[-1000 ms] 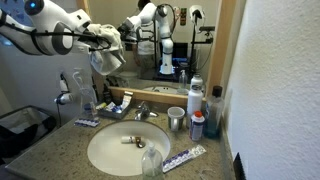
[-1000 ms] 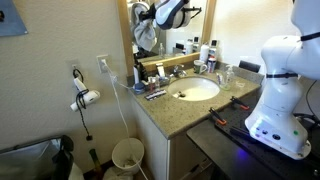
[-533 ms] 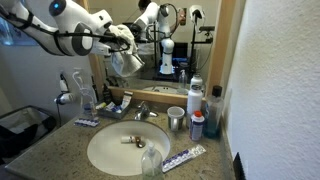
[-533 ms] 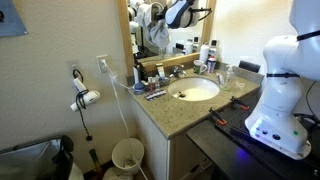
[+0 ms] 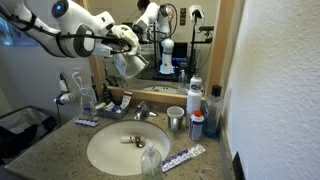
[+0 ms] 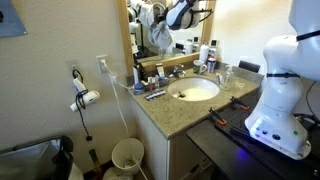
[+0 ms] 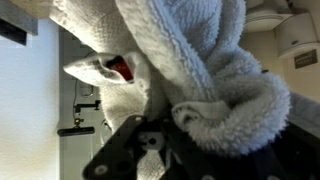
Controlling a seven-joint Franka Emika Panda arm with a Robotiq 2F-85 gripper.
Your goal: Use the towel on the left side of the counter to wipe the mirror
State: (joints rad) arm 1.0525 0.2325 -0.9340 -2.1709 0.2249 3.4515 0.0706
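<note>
1. Gripped the white towel point(image 5: 129, 63) in the gripper point(image 5: 120, 40), closed tight around the bunched cloth.
2. Hung high above the counter point(image 5: 40, 150), just in front of the mirror point(image 5: 178, 45), over the faucet point(image 5: 143, 108); could not tell contact with the glass.
3. Filled the wrist view with fluffy folds of towel point(image 7: 200, 70), dark gripper parts showing at the bottom edge.
4. Stood beside the sink point(image 5: 110, 150): bottles point(image 5: 196, 95) at the mirror end.

Wrist view: towel point(image 7: 190, 70) cut off by top, right edges; tool point(image 7: 150, 150) fingertips buried in folds. Small object point(image 5: 131, 140) in sink point(image 5: 100, 156) too small to identify.
</note>
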